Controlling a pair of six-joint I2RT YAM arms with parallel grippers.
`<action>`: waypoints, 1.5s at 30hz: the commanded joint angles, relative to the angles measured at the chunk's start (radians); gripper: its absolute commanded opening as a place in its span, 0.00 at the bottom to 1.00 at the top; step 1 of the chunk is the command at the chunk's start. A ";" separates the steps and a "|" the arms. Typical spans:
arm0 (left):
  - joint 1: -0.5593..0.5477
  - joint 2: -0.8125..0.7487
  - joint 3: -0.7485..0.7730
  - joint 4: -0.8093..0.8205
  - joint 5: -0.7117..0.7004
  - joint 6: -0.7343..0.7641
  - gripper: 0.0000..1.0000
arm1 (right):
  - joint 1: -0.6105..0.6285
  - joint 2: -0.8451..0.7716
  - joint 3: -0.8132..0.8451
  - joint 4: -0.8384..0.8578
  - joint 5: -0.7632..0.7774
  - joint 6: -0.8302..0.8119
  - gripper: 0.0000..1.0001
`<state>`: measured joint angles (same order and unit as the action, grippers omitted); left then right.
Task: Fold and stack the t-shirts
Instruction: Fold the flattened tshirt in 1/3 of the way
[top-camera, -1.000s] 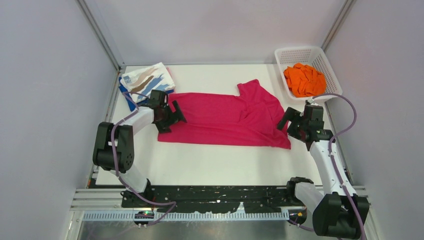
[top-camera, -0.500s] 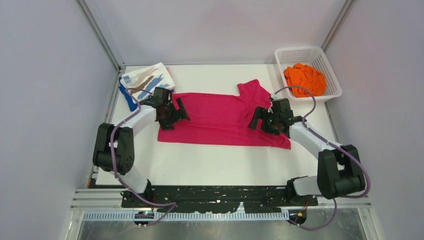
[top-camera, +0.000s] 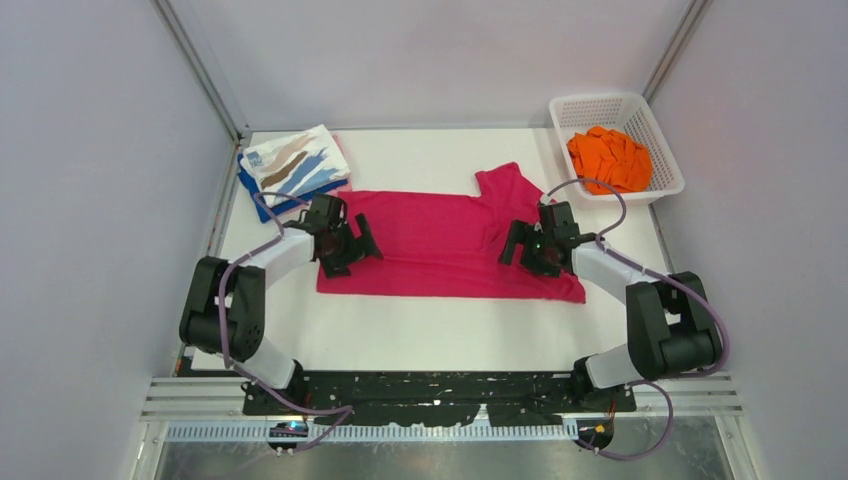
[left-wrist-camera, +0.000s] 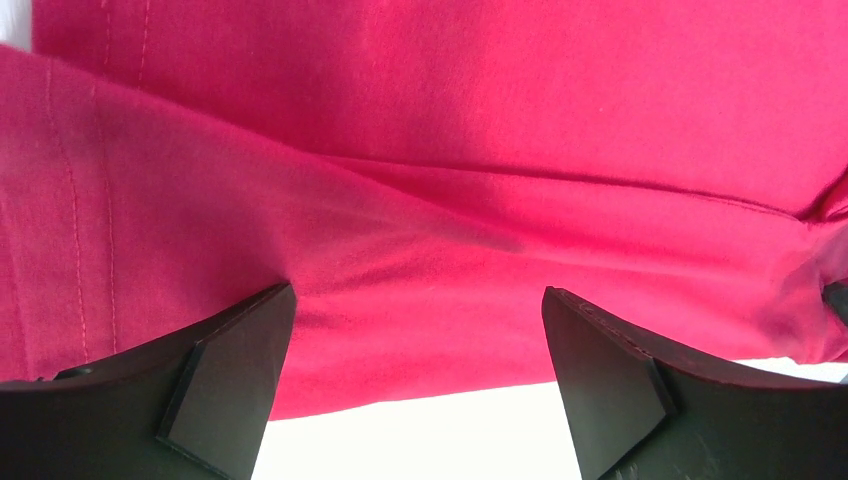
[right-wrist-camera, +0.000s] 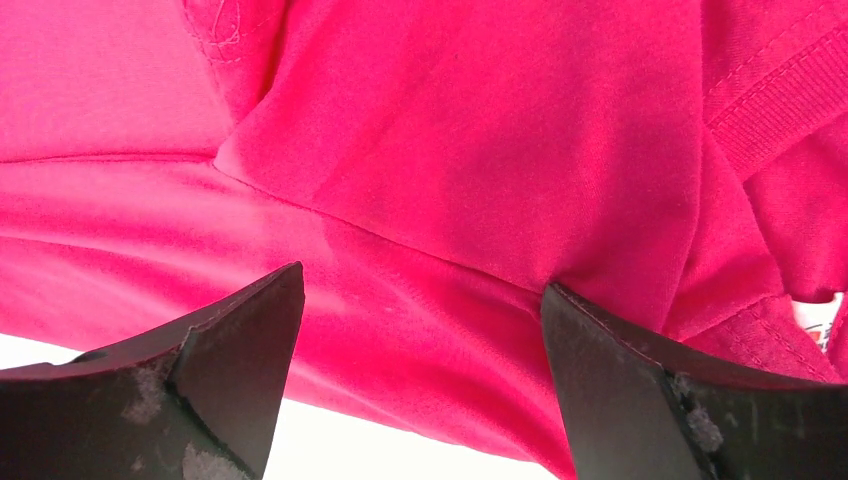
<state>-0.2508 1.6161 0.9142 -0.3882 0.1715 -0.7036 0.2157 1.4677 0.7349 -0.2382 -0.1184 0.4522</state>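
Observation:
A magenta t-shirt (top-camera: 440, 245) lies folded lengthwise across the table's middle, one sleeve pointing to the back. My left gripper (top-camera: 350, 248) sits low over its left end, open, with both fingertips on the cloth (left-wrist-camera: 450, 120) near the front edge and nothing pinched in the left gripper (left-wrist-camera: 416, 292). My right gripper (top-camera: 525, 248) is over the right end by the collar, also open. In the right wrist view the right gripper (right-wrist-camera: 423, 280) straddles a fold of the shirt (right-wrist-camera: 480, 150). An orange t-shirt (top-camera: 608, 158) lies in the basket. A white streaked t-shirt (top-camera: 295, 165) tops a blue one (top-camera: 262, 195).
The white lattice basket (top-camera: 600, 100) stands at the back right corner. The folded stack sits at the back left corner, close behind my left arm. A small white neck label (right-wrist-camera: 818, 312) shows at the right wrist view's edge. Bare white table lies in front of the shirt.
My right arm has moved left and down over the shirt's right end. My left gripper has shifted slightly right and nearer. Both stay open.

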 joint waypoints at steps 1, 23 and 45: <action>-0.036 -0.082 -0.174 -0.100 -0.048 -0.020 1.00 | 0.005 -0.074 -0.091 -0.208 0.046 0.000 0.96; -0.219 -0.559 -0.534 -0.241 -0.070 -0.198 1.00 | 0.040 -0.344 -0.189 -0.516 0.010 0.072 0.95; -0.243 -0.618 -0.159 -0.363 -0.269 -0.118 1.00 | 0.040 -0.552 0.002 -0.359 -0.009 -0.021 0.95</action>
<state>-0.5064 0.9607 0.5987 -0.6975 0.0238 -0.8898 0.2516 0.9585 0.6441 -0.6960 -0.1215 0.4618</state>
